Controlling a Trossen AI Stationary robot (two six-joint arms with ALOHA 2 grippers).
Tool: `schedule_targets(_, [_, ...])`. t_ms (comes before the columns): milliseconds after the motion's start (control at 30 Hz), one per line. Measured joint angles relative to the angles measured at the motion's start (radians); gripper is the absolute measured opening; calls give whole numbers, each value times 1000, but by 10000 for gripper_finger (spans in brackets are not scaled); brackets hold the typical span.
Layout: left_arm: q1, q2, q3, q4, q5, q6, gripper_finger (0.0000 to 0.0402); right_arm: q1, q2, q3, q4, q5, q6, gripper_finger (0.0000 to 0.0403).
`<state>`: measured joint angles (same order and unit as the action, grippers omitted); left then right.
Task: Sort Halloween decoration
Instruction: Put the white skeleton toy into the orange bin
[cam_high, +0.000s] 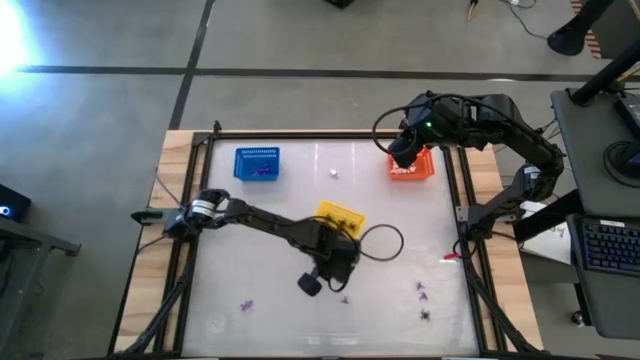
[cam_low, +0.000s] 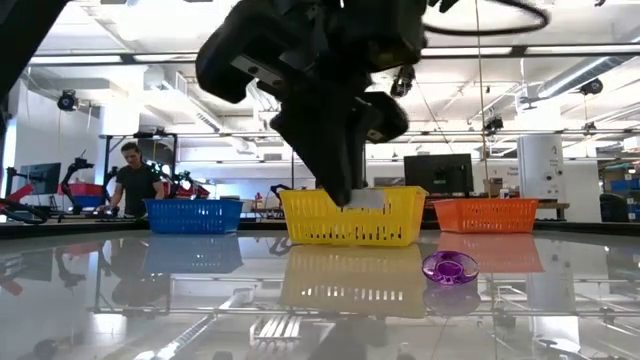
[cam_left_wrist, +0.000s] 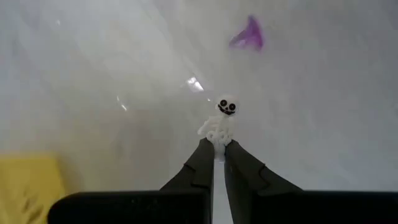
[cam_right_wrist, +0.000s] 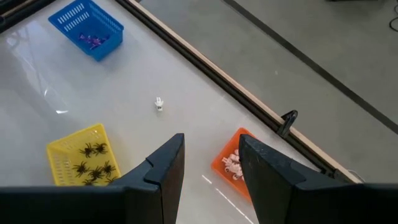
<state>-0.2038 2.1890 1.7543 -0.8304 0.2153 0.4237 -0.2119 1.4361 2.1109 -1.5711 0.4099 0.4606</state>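
Observation:
A small white skeleton figure (cam_left_wrist: 221, 119) sticks out beyond the tips of my left gripper (cam_left_wrist: 214, 148), which is shut on it over the table's middle, near the yellow basket (cam_high: 338, 217). The low view shows that gripper (cam_low: 347, 200) as a dark mass in front of the yellow basket (cam_low: 352, 222). My right gripper (cam_right_wrist: 211, 155) hangs open high above the orange basket (cam_right_wrist: 231, 163), holding nothing. A purple piece (cam_left_wrist: 249, 36) lies on the table beyond the skeleton. My left gripper pinches the skeleton's lower body (cam_left_wrist: 217, 138) between its two fingertips. The fingers (cam_left_wrist: 202, 158) come from above, slanting steeply down. The head (cam_left_wrist: 226, 106) points away past the tips. In the low view the white piece (cam_low: 366, 200) hangs clear of the table.
The blue basket (cam_high: 257, 163) holds purple bits, the yellow one black spiders, the orange one (cam_high: 411, 165) white pieces. One white piece (cam_high: 332, 173) lies at the far middle. Purple bits (cam_high: 245, 305) (cam_high: 421, 290) and a black spider (cam_high: 427, 315) lie near the front edge.

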Motion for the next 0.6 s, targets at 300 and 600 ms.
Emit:
schedule_targets(300, [91, -83, -2, -48, -96, -40, 0, 0, 0, 0, 0, -62, -7, 146])
schedule_targets(600, [218, -164, -3, -123, -106, -36, 0, 0, -2, -6, 0, -70, -8, 146])
